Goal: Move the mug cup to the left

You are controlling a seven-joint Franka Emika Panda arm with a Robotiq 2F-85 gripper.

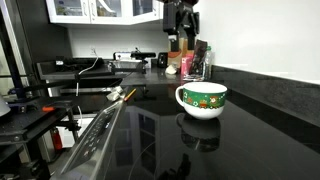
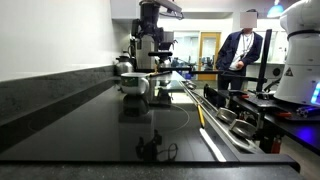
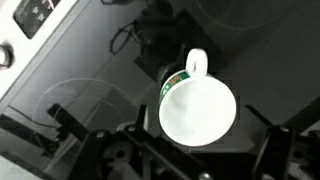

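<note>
The mug cup (image 1: 202,99) is a wide white mug with a green patterned band. It stands upright on the glossy black cooktop (image 1: 250,130) and shows in both exterior views (image 2: 135,83). In the wrist view the mug cup (image 3: 198,112) is seen from above, empty, with its handle pointing to the top of the picture. My gripper (image 1: 181,35) hangs well above and behind the mug, also in an exterior view (image 2: 148,55). In the wrist view its fingers (image 3: 165,128) stand wide apart on either side of the mug. It is open and holds nothing.
Bottles and small containers (image 1: 190,62) stand at the back of the counter near the wall. A yellow-handled tool (image 1: 120,95) lies by the counter's edge. A person (image 2: 240,50) and a white machine (image 2: 300,50) stand beyond the counter. A control panel (image 3: 35,15) is at the cooktop's edge.
</note>
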